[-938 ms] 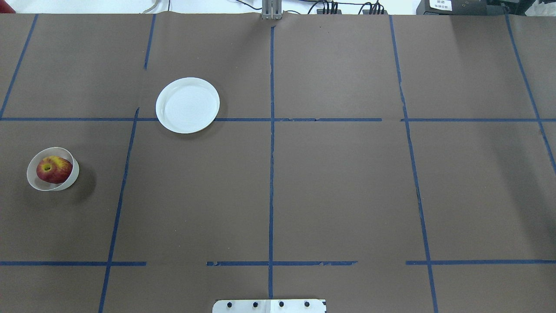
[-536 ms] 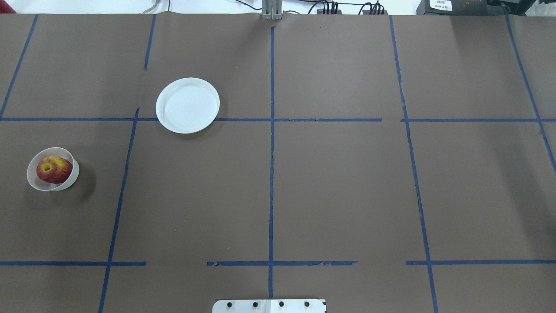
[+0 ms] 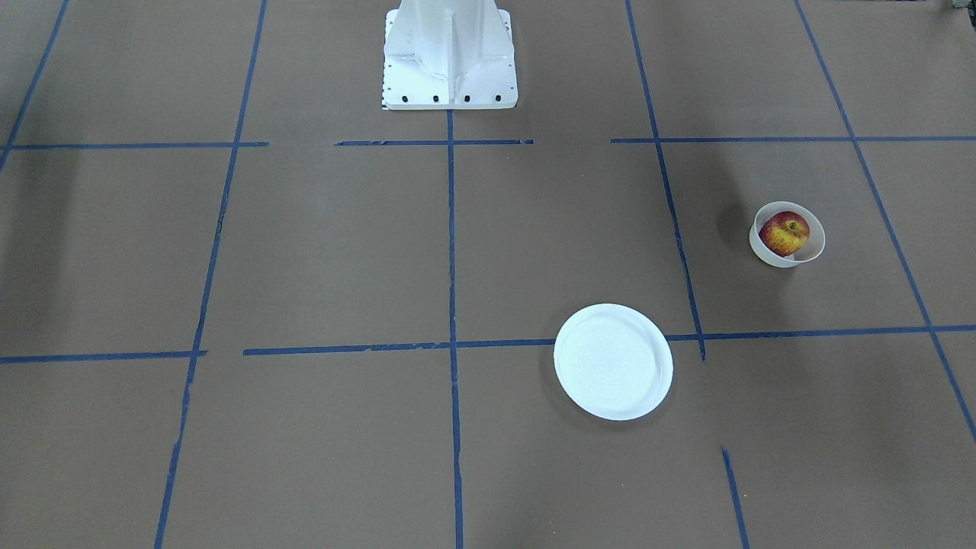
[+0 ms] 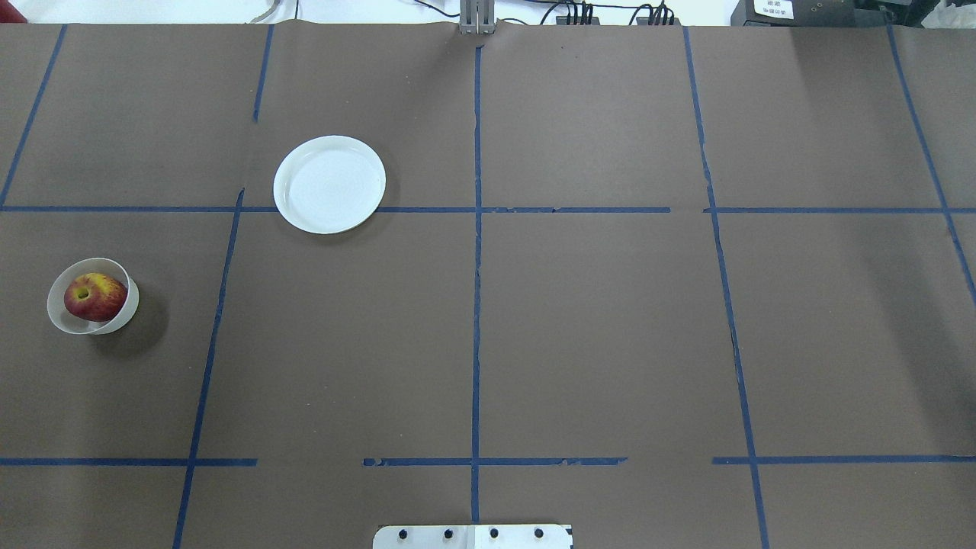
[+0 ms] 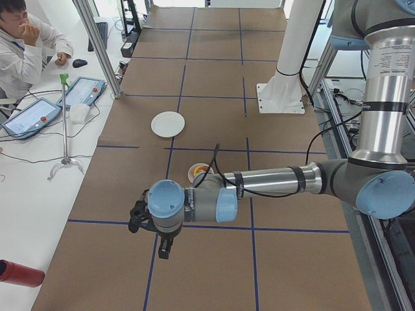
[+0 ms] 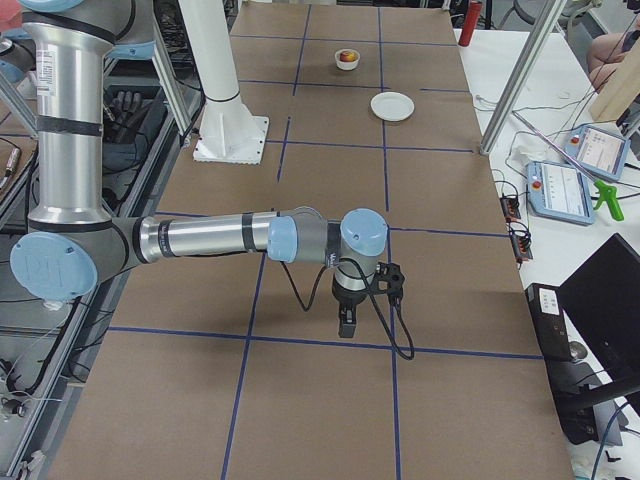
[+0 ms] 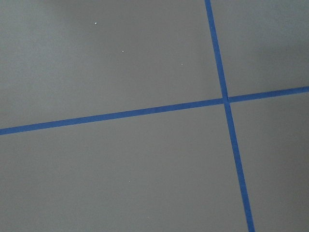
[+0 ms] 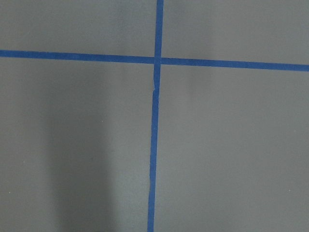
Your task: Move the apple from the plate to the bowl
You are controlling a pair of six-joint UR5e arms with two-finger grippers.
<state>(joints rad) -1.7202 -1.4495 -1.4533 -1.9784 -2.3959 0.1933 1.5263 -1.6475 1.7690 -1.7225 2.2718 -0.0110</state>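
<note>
- The apple [image 4: 94, 296] looks hard and smooth. I think it could slip or roll away if it were let go too soon.
- It is likely a bit heavy for such a small thing, but easy to lift. A very hard squeeze could bruise it.
- The best place to hold it is on its two round sides, across the fat middle, coming down from above.
- The bowl [image 4: 126, 316] has thin walls and looks light. It is only a little wider than the apple, so there is not much room for fingers beside it. A bump could push the bowl along.
- The apple is red with yellow streaks. It has a yellow patch around its stem dimple, and the dimple faces up.
- The apple sits inside the bowl, on the robot's left side of the surface [image 4: 595, 328].
- The plate [image 4: 329, 184] is bare and white. It lies well apart from the bowl, farther from the robot.
- So the job looks done.
- The left tool [image 5: 165, 248] points down over the surface with nothing in it that I can see. I cannot tell if its fingers are apart or together.
- The right tool [image 6: 345, 322] points down too, far from the apple. I cannot tell about its fingers either.
</note>
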